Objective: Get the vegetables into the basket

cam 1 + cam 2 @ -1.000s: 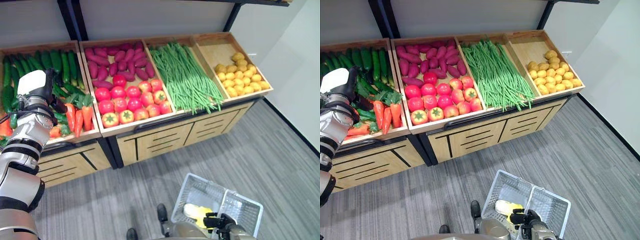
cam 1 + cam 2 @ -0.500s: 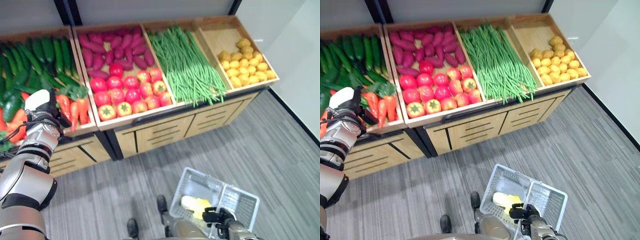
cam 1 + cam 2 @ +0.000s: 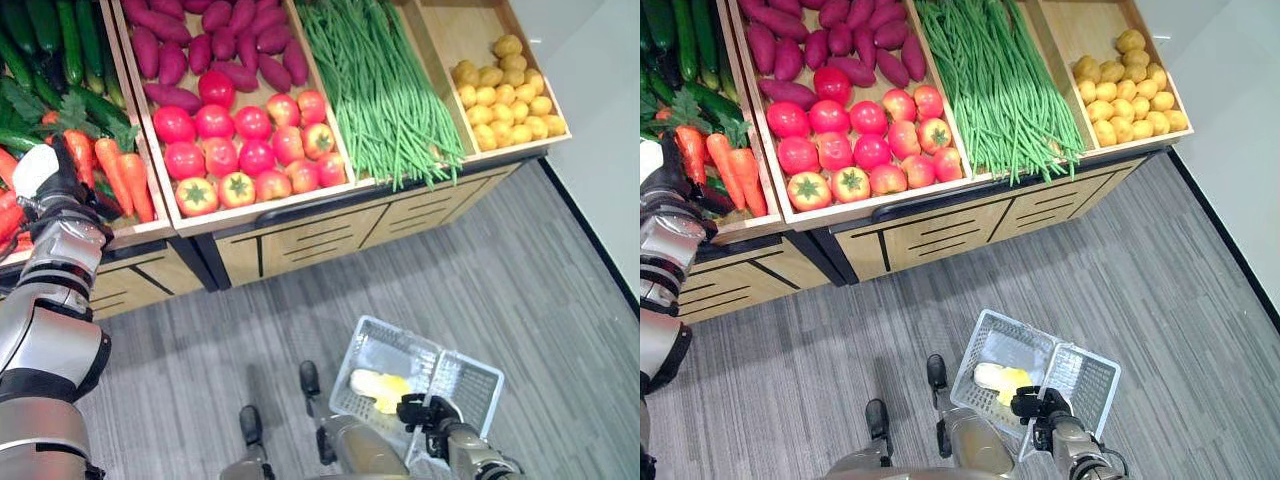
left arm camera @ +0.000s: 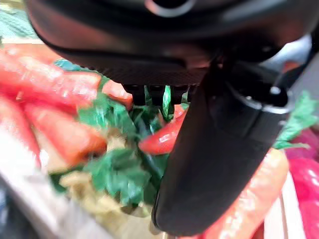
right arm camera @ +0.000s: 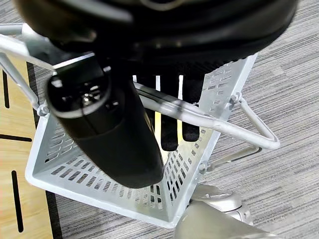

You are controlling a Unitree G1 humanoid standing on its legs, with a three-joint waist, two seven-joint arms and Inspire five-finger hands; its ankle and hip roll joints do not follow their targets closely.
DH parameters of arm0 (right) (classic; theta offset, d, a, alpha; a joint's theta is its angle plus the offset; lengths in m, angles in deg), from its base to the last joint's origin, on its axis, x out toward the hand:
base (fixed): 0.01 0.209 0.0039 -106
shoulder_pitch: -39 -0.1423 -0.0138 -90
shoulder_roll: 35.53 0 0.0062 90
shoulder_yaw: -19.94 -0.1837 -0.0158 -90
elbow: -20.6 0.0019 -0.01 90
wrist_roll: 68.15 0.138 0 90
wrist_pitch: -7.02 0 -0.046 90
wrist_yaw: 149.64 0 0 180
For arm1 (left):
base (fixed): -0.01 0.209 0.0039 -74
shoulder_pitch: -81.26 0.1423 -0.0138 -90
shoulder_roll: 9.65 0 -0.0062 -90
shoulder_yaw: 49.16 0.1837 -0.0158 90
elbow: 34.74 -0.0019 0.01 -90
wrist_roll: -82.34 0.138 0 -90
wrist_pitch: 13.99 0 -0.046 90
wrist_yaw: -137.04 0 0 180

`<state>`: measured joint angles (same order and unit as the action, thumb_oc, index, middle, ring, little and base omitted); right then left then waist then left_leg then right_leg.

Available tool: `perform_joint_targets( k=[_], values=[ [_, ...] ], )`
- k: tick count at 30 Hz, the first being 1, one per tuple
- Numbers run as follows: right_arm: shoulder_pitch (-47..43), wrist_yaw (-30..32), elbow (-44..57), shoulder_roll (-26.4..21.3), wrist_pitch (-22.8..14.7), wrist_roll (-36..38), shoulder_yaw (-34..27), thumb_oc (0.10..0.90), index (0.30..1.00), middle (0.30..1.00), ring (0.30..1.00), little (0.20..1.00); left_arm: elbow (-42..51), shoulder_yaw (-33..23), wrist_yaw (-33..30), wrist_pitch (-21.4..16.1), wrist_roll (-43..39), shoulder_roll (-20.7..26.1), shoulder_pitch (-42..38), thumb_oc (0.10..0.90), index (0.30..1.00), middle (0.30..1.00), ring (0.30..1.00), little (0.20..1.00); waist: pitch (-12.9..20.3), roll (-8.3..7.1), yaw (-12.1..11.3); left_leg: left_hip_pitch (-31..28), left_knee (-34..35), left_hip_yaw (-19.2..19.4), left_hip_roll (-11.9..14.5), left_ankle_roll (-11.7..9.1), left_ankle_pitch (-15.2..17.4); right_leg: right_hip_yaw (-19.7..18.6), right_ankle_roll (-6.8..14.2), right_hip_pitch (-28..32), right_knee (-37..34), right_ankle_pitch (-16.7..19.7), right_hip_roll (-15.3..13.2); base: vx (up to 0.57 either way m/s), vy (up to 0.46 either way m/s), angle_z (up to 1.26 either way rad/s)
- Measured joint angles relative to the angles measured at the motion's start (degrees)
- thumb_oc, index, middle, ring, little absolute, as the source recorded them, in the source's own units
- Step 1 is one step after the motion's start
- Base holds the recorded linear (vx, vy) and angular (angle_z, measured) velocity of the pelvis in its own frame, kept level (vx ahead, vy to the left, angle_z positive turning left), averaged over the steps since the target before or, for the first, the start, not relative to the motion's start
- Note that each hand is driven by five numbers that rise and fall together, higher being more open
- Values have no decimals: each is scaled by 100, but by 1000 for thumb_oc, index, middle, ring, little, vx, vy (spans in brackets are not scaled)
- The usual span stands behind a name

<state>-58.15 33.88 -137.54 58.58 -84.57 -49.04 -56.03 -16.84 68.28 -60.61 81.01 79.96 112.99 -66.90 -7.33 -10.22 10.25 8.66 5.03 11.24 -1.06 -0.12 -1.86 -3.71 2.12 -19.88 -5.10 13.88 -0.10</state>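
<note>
**Entry: left hand at the carrot bin, basket hanging from the right**

Risks
- You risk a tangled pick. The carrots (image 3: 110,172) lie packed with their green tops interlaced, so a pull on one could drag a neighbour over the bin's front lip onto the floor.
- You could also pinch leaf instead of root; the greens would likely tear or slip.
- The basket (image 3: 470,375) hangs by its wire handle (image 5: 199,117); a swing of the right arm may tip out the yellow item (image 3: 378,388) lying inside.

Pose
- Left hand (image 3: 45,178): at 9 o'clock in the head view, low over the carrot bin at the display shelf (image 3: 300,225). In its wrist view the thumb (image 4: 219,164) hangs down over the carrots and leaves; the fingers are spread and have not closed on anything.
- Right hand (image 3: 428,412): at 5 o'clock, fingers (image 5: 169,119) curled round the handle, carrying the basket above the floor.

Task items
- Carrots, cucumbers (image 3: 70,35), tomatoes (image 3: 250,150) and green beans (image 3: 385,90) sit in their bins.
</note>
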Motion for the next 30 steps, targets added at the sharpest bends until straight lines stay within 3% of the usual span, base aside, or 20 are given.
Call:
perform_joint_targets(
  k=[1, 2, 8, 30],
  values=[
    [-1, 6, 20, 0, 0, -1, 3, 400, 300, 300, 300, 300, 0, 0, -8, -2, 0, 9, -4, 431, 344, 344, 344, 344, -3, 4, 1, -3, 0, 0, 3, -4, 4, 1, -1, 1, 0, 0, 3, 4, 24, -5],
    [-15, 18, 44, -10, -1, -3, 36, 400, 300, 300, 300, 300, 2, -7, -46, -7, -52, 14, -18, 400, 300, 300, 300, 300, -22, 30, -7, -19, 0, 0, 9, -4, 12, 4, -1, 16, 0, 1, 7, 0, 0, 0],
    [-42, 38, 42, -26, -37, -5, 30, 400, 300, 300, 300, 300, 119, -83, -113, 28, -101, 43, -20, 400, 300, 300, 300, 300, -184, 118, -97, -125, 3, 12, 4, 0, 24, 11, 0, 123, 0, 0, 0, 0, 0, 0],
    [-111, 12, 26, -33, -23, -27, 45, 400, 300, 300, 300, 300, 257, -147, 32, 57, -278, -80, 3, 400, 300, 300, 300, 300, -286, 82, -149, -272, 3, 5, 18, 11, 35, 47, -4, 274, 0, 3, 6, 0, 0, 0]
  ],
)
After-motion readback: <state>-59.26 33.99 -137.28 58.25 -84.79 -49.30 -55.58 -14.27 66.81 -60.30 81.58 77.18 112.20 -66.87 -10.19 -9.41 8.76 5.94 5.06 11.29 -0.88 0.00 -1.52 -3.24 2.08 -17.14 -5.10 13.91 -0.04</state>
